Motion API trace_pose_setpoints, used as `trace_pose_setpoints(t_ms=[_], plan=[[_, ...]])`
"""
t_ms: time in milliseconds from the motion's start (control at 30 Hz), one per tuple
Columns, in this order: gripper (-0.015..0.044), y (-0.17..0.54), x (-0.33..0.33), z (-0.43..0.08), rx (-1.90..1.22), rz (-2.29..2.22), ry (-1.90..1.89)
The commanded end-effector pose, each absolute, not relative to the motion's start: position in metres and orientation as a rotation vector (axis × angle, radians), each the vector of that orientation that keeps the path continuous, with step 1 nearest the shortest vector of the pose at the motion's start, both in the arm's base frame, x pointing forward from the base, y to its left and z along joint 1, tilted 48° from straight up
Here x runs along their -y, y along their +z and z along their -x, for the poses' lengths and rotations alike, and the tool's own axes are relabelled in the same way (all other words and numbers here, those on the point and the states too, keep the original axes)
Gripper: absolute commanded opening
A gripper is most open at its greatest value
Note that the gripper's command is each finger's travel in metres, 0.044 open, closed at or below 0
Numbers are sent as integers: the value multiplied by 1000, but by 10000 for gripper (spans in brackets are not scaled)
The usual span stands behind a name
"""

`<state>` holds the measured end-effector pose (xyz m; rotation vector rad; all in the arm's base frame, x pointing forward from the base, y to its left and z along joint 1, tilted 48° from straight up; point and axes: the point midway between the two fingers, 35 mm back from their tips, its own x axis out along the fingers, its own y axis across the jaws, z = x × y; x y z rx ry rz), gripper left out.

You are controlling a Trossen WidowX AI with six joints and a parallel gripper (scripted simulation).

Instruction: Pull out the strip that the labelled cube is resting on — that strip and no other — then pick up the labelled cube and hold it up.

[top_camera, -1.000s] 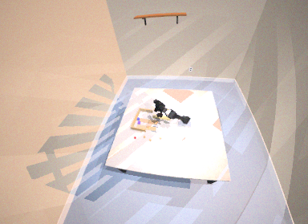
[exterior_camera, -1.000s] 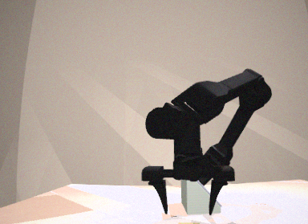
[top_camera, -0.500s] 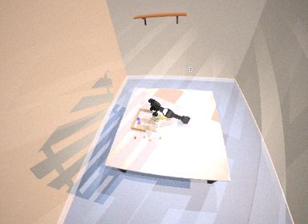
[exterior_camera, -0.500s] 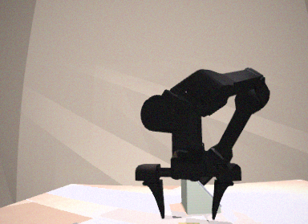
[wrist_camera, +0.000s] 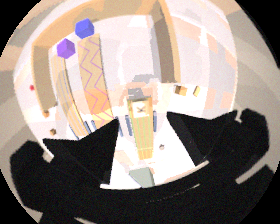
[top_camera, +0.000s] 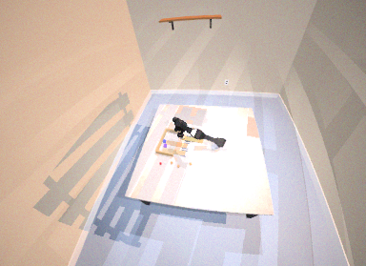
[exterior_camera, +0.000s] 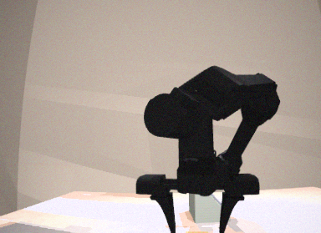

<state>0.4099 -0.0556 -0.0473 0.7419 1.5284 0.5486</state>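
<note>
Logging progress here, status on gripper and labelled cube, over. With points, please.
Gripper (exterior_camera: 196, 232) (wrist_camera: 143, 117) open, empty. Labelled cube (wrist_camera: 141, 108) on striped strip (wrist_camera: 143, 135), ahead of fingers. Nothing seen between.
</note>
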Motion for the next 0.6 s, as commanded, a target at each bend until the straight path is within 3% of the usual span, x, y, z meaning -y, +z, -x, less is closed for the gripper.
trace_pose_setpoints(t_ms=[0, 567], plan=[[256, -55, 50, -411, -1534, -750, 551], [250, -74, 29, -411, -1534, -751, 552]])
